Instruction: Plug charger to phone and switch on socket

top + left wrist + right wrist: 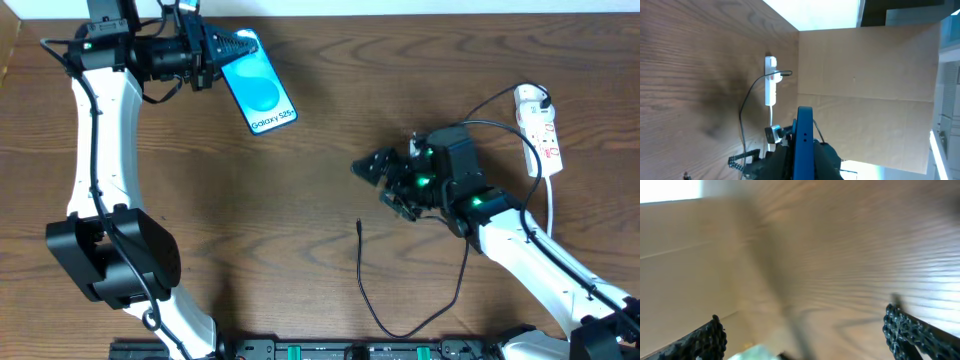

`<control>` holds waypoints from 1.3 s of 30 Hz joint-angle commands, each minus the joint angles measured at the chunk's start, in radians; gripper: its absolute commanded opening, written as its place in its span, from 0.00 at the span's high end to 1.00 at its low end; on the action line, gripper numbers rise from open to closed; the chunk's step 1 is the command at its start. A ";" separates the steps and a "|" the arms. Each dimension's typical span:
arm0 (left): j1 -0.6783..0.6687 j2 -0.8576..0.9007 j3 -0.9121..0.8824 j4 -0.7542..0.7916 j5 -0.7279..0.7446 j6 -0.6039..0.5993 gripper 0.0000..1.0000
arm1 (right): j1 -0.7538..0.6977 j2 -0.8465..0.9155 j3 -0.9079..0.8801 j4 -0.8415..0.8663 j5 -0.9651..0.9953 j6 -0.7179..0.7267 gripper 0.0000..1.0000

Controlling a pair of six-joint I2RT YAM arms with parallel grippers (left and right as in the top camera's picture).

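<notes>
The phone point(262, 90), blue screen with "Galaxy" text, is held at the far left by my left gripper point(218, 47), which is shut on its top end. In the left wrist view the phone point(804, 145) shows edge-on between the fingers point(805, 160). The charger is a thin black cable point(385, 315) whose free connector tip point(359, 224) lies on the table in the middle; its plug point(541, 97) sits in the socket, a white power strip point(540, 128) at the far right, also in the left wrist view point(770, 82). My right gripper point(375, 182) is open and empty, above the tip; its fingers point(805, 335) frame bare wood.
The wooden table point(300, 200) runs under everything. A cardboard wall point(865, 95) stands beyond the table's edge. The power strip's white cord point(550, 205) runs down beside the right arm point(540, 250).
</notes>
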 commanded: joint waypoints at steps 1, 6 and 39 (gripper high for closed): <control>0.007 -0.014 -0.004 -0.007 0.027 0.039 0.93 | 0.031 -0.003 0.069 -0.086 0.170 -0.146 0.01; 0.007 -0.014 -0.004 -0.007 0.012 0.039 0.92 | 0.084 0.002 0.119 -0.244 0.263 -0.224 0.01; 0.006 -0.014 -0.004 -0.025 -0.040 0.040 0.93 | 0.374 0.459 0.428 -0.639 0.416 -0.273 0.17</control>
